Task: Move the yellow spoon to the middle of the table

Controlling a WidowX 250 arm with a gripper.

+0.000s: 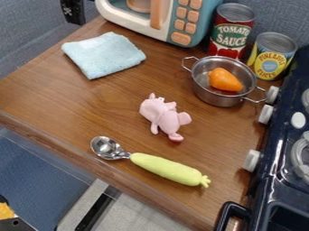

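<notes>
The yellow spoon [168,169] lies near the tabletop's [109,108] front edge; its rounded handle could roll off if nudged outward. Carried inward too low, it might knock the pink toy [166,116] — close by. The metal pot [212,96] holds an orange vegetable [224,80]. Whether the claw [74,12], upper left, is clenched or released, I cannot tell.

2 cans [231,31], blue cloth [104,54], pink toy [163,115], carrot [224,80] in pot [216,96].
</notes>
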